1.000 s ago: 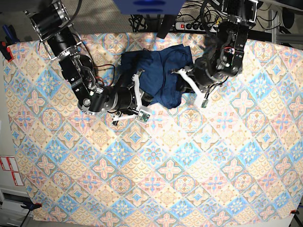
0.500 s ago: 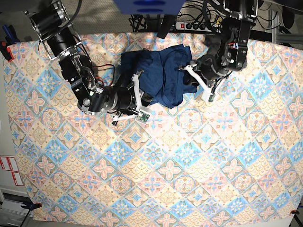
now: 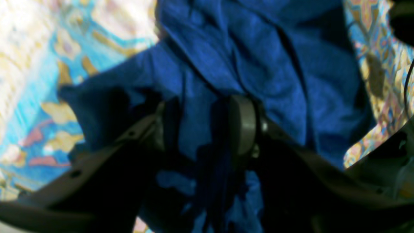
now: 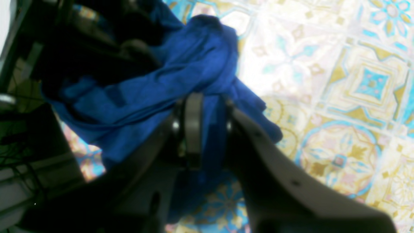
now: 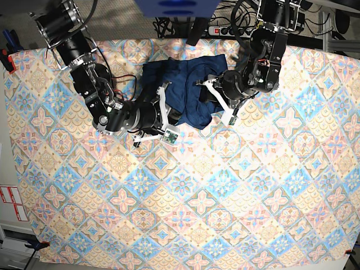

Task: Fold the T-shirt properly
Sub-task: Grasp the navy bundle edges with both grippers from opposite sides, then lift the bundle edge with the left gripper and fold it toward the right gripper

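**Left arm shifts inward over the bunched shirt**

Since the earlier frame, the left arm moves toward centre. On the bench point(image 5: 180, 225), the T-shirt point(image 5: 188, 90) lies crumpled at the far edge. Right gripper pinches fabric; left gripper is part open over the shirt.

T-shirt point(image 5: 188, 90) plain navy; tablecloth point(image 5: 225, 197) pastel blue-pink-yellow tile pattern.
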`<state>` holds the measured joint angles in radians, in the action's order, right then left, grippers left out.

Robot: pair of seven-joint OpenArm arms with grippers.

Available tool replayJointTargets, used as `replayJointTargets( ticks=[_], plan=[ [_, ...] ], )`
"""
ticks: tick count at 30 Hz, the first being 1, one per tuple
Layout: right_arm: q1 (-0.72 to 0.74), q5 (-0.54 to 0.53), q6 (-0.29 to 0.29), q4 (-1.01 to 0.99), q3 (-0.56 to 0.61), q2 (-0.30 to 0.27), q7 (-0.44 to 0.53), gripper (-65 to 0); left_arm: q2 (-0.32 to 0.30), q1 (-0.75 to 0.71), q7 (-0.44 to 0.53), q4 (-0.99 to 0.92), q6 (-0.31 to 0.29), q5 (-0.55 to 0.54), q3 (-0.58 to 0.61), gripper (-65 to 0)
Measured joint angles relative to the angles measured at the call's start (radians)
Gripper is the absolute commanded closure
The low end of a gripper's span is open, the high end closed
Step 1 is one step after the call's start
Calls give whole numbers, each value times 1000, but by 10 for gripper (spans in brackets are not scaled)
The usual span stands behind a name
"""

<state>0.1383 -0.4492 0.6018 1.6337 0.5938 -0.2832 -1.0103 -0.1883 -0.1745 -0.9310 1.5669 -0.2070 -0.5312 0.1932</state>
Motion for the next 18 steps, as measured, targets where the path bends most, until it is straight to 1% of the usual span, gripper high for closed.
replayJointTargets(
  ticks=[2,6,7,12,18],
  plan=[
    [0,0,0,0,0,0,-1,-90,0,0,0,0,0,0,0,-206],
    [0,0,0,0,0,0,0,-90,0,0,2,0,-5,2,-1,-15],
    [0,0,0,0,0,0,0,-90,0,-1,4,0,-6,1,-1,0],
    [0,0,0,0,0,0,1,-90,0,-6,6,4,-7,0,-6,0],
    [0,0,0,0,0,0,-2,-90,-6,-58,47,92,-1,-1,-24,0]
  ],
)
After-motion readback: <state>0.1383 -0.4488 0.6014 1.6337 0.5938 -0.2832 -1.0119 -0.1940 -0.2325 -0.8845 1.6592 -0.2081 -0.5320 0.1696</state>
